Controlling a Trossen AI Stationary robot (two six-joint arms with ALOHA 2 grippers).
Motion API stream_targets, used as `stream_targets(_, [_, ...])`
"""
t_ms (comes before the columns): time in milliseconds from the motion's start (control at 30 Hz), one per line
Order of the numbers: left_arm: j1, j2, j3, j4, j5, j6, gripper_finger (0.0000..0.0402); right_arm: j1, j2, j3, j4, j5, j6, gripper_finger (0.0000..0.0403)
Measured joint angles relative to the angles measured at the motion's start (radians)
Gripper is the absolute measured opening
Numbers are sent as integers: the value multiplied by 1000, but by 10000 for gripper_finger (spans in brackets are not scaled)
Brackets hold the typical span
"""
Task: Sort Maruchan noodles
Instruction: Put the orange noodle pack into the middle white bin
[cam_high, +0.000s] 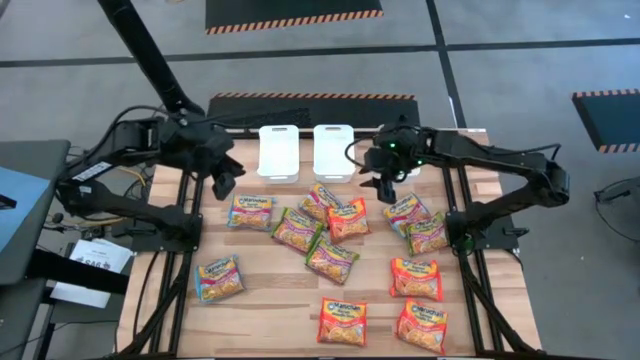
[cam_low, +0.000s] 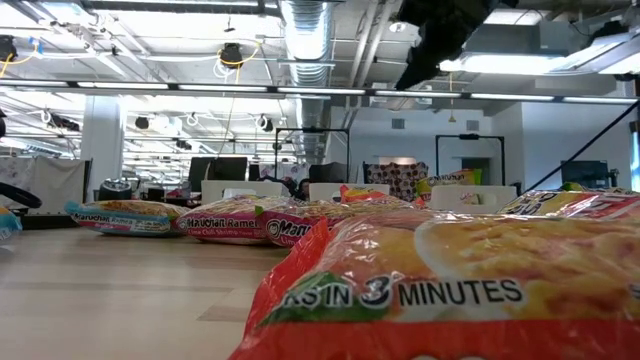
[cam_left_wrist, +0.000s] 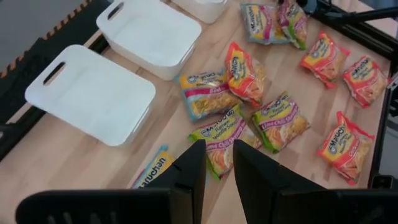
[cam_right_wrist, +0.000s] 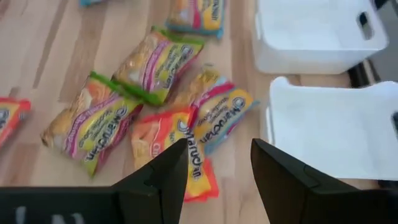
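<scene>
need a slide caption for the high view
Both pincers, left and right, hover empty over scattered Maruchan noodles beside three white trays on the wooden table.

Pale, planked wood forms the table (cam_high: 270, 300) beneath me, its finish smooth and matt, with grain lines running along the boards. My Maruchan noodles (cam_high: 332, 258) lie in glossy plastic wrappers that crinkle and catch the ceiling lights; the orange-red packet (cam_low: 450, 290) nearest the low camera shines brightest. Three white trays (cam_high: 279, 152) look like smooth moulded plastic with a soft, satin sheen. My left gripper (cam_left_wrist: 217, 180) and my right gripper (cam_right_wrist: 219, 171) show dark, matt fingers (cam_right_wrist: 283, 180) of what appears hard plastic. The frame (cam_high: 480, 290) flanking the tabletop reads as black metal.
</scene>
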Motion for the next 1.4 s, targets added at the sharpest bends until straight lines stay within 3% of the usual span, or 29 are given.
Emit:
stream_targets(433, [-31,-51,-21,-48,-99,-33,67,19,153,0,42,-13,-34,198])
stream_targets(667, [-31,-141,-212,45,-81,-59,67,28,240,0,47,-25,-41,198])
stream_targets(1067, [-31,-334,-582,415,21,-134,67,28,353,2,111,-78,-40,198])
stream_targets(1400, [-31,-312,-657,511,26,-156,67,29,425,0,132,-109,-27,198])
